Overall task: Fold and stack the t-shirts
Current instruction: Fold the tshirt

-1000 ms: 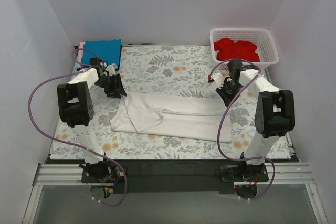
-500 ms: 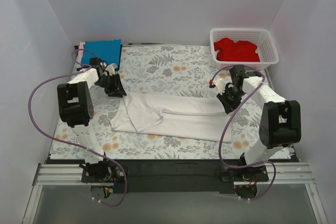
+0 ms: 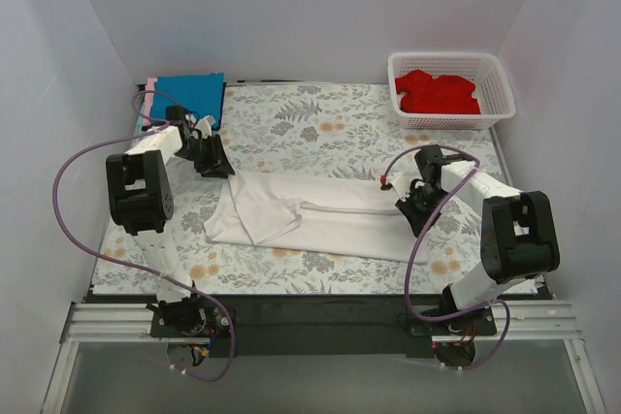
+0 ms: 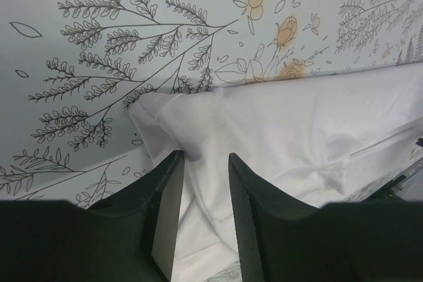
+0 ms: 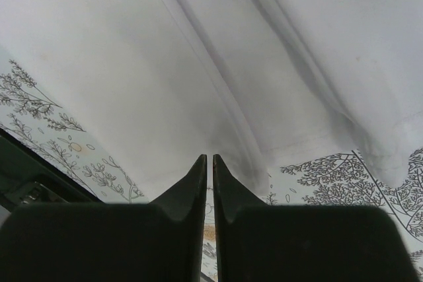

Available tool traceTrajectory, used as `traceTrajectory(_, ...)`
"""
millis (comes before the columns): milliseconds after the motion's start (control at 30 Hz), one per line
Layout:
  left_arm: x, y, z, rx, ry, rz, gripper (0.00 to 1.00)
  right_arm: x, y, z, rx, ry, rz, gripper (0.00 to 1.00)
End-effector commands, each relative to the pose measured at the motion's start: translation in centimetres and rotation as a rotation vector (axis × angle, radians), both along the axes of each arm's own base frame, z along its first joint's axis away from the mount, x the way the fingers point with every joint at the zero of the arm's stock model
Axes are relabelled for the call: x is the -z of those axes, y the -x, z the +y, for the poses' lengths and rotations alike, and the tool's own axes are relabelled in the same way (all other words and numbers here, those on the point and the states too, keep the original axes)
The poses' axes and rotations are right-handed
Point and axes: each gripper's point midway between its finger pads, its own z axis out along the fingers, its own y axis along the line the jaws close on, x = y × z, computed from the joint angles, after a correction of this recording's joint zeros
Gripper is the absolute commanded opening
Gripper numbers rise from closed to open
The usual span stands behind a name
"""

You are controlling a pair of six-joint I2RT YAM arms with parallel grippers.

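Can't really see under the right gripper (image 5: 209,158): squeezed to a hairline slit at the hem of the white t-shirt (image 3: 320,215), cloth spreading away ahead of the tips, no telling if any's pinched. Left gripper (image 4: 203,156) part-way apart, ridge of the shirt's corner between the tips. Versus a second ago: narrower on the left, dropped closer onto the shirt on the right. Red t-shirt (image 3: 439,91) half-hidden in the basket (image 3: 495,79), well beyond the right fingers.

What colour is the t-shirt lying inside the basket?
The t-shirt is red; the top external view shows it best.
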Motion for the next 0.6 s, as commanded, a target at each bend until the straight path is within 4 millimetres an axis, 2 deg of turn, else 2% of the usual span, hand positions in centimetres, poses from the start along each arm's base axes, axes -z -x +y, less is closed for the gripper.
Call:
traceTrajectory(0,-1.1,-1.3,0.2,-0.017,-0.01,-0.042,0.34,0.4,-0.9,-0.2,-0.002,0.013,-0.047,0.11)
traceTrajectory(100,-0.9,-1.2,0.3,-0.024,-0.013,-0.038,0.37,0.8,-0.8,-0.4,-0.003,0.022,-0.043,0.11)
traceTrajectory(200,-0.8,-1.1,0.0,-0.022,0.004,-0.03,0.35,0.8,-0.9,-0.3,-0.003,0.02,-0.044,0.11)
traceTrajectory(333,-0.3,-1.1,-0.3,-0.016,0.025,-0.021,0.23,1.1,-0.9,-0.6,-0.006,0.032,-0.043,0.11)
traceTrajectory(533,-0.4,-2.2,0.2,-0.042,0.006,-0.039,0.12,1.4,-1.1,-1.1,-0.009,0.064,-0.053,0.11)
traceTrajectory(567,-0.5,-2.4,0.3,-0.045,0.005,-0.044,0.06,1.4,-1.3,-1.2,-0.011,0.066,-0.057,0.11)
